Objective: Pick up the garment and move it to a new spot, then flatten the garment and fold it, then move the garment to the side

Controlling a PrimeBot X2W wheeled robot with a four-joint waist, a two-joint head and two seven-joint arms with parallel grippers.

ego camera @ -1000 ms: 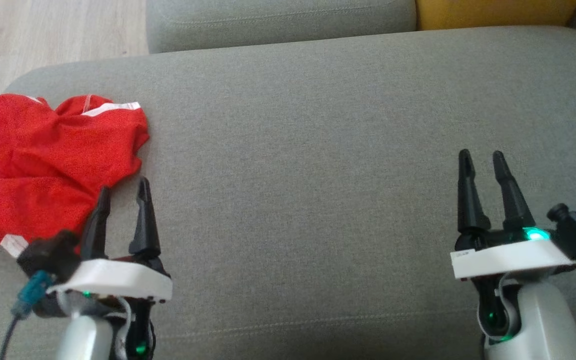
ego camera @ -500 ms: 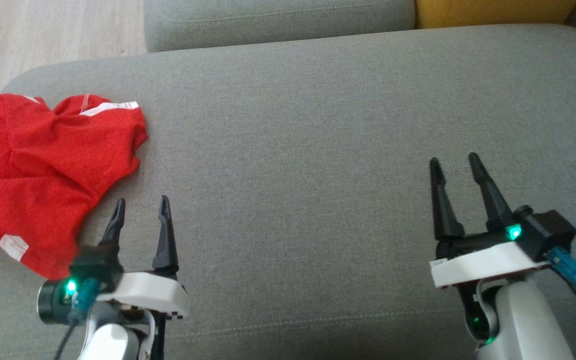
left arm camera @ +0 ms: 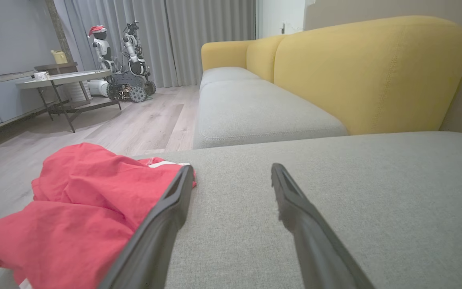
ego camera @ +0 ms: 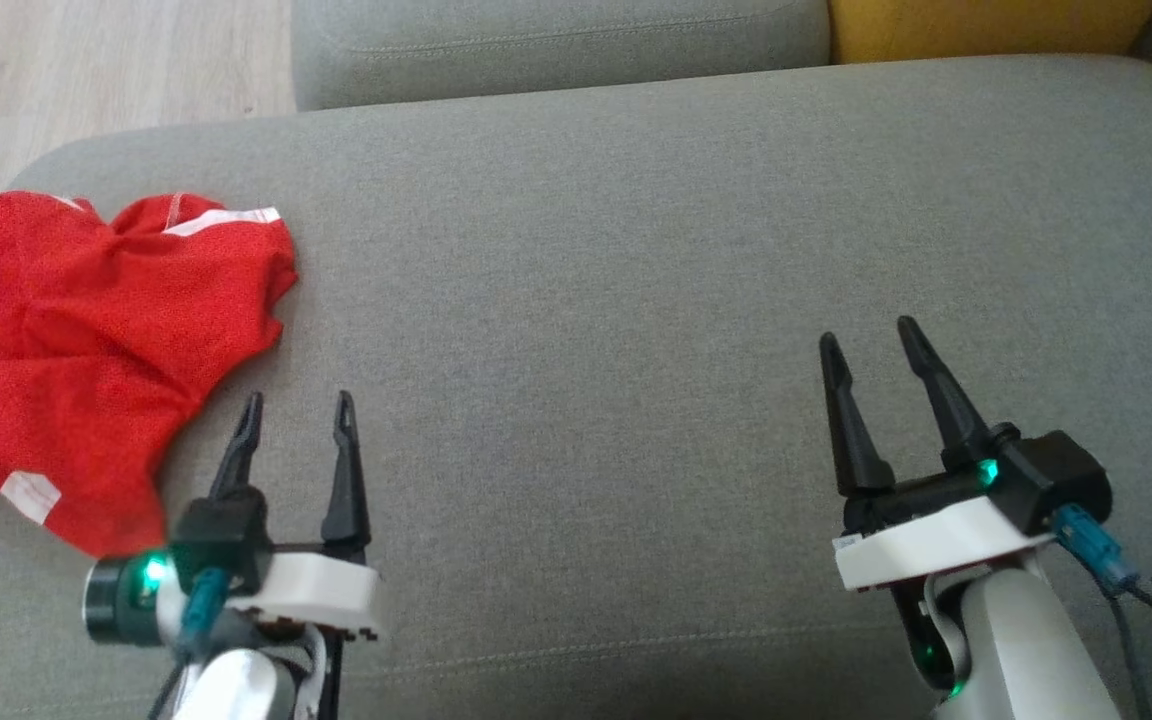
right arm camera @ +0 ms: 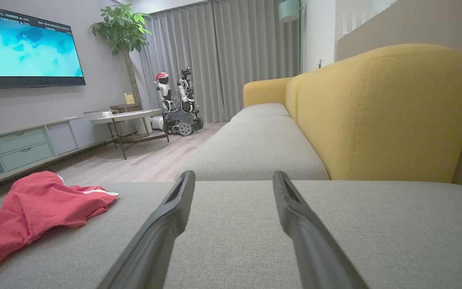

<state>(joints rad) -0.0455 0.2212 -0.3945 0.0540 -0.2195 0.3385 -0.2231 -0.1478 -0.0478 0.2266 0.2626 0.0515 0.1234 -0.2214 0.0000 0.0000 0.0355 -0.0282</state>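
A crumpled red garment (ego camera: 96,340) with white trim lies at the left end of the grey sofa cushion (ego camera: 616,260). The left wrist view has the garment (left arm camera: 78,200) low on its left, and the right wrist view has the garment (right arm camera: 34,204) at its far left. My left gripper (ego camera: 298,415) hovers open just right of the cloth's near edge, holding nothing; its left finger (left arm camera: 163,216) is clear of the cloth. Over bare cushion at the right, my right gripper (ego camera: 866,345) stands open and empty, fingers (right arm camera: 163,224) pointing toward the sofa back.
A second grey seat cushion (ego camera: 556,40) and a yellow backrest (ego camera: 986,25) lie beyond. Wood floor (ego camera: 86,70) lies past the cushion's left edge. Far off stand a round table (left arm camera: 66,78), a small wheeled robot (left arm camera: 128,80), a TV (right arm camera: 26,48) and a plant.
Both arms have drawn back toward me. The left gripper shifted right, off the garment's edge; the right gripper shifted left. Both stayed open and the garment lies where it was.
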